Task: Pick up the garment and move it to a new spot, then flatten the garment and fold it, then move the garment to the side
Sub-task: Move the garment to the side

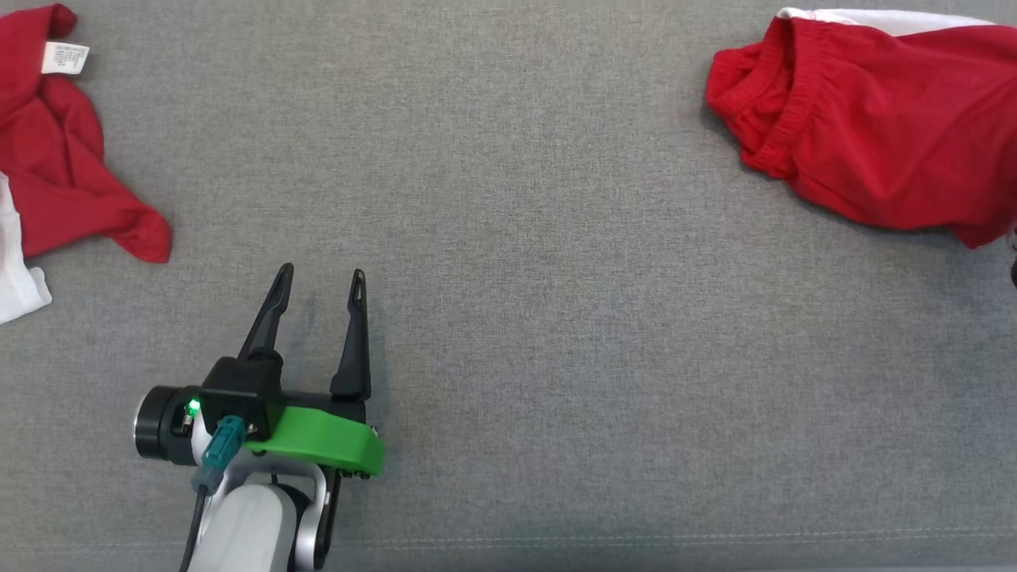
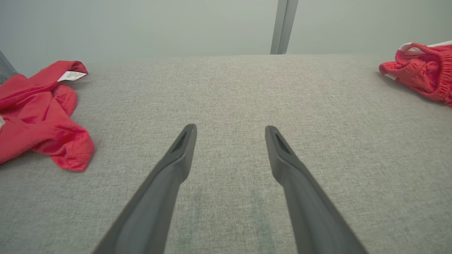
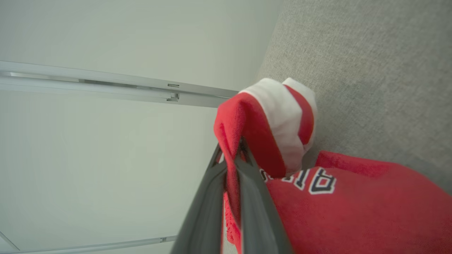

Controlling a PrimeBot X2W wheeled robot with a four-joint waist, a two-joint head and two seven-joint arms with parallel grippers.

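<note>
The garment (image 1: 874,119) is a crumpled red piece with an elastic band and white trim, lying at the far right of the grey cloth surface. It shows in the left wrist view as a red heap (image 2: 420,72). In the right wrist view my right gripper (image 3: 231,152) is shut on a red and white fold of the garment (image 3: 353,211), which bears white lettering. A raised corner of it stands above the fingertips. My left gripper (image 1: 321,274) hovers open over bare cloth at the lower left, well apart from the garment. Nothing lies between its fingers (image 2: 180,151).
A second red garment (image 1: 63,151) with a white label (image 1: 65,57) lies crumpled at the far left, also seen as a red pile (image 2: 42,109). The grey surface (image 1: 556,318) ends in a stitched front edge at the bottom. A pale wall with a metal rail (image 3: 106,88) stands behind.
</note>
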